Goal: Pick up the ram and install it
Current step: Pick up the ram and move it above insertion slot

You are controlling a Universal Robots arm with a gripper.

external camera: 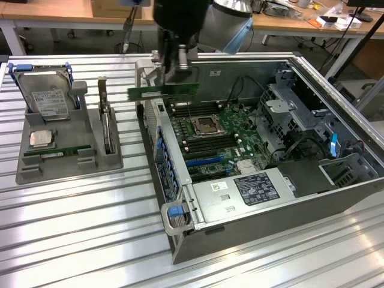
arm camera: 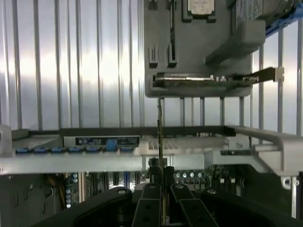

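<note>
Wrist view: gripper [arm camera: 163, 198] pinched narrow on the ram [arm camera: 159, 142], edge-on; exterior view shows it broadside above the computer case's [external camera: 270, 219] left edge.

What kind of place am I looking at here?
Likely a robotics lab or workshop: an open computer case on a slatted metal table, a grey parts holder, and cluttered workbenches behind.

Ram sticks: two (the ram [external camera: 147, 92] in the fingers [arm camera: 147, 209], a second stick [external camera: 57, 151] lying in the gray holder [external camera: 36, 173]). Hard drive [external camera: 47, 99]: one. Processor [external camera: 41, 138]: one. Upright card [external camera: 106, 129]: one. Open computer case [external camera: 270, 223]: one.
</note>
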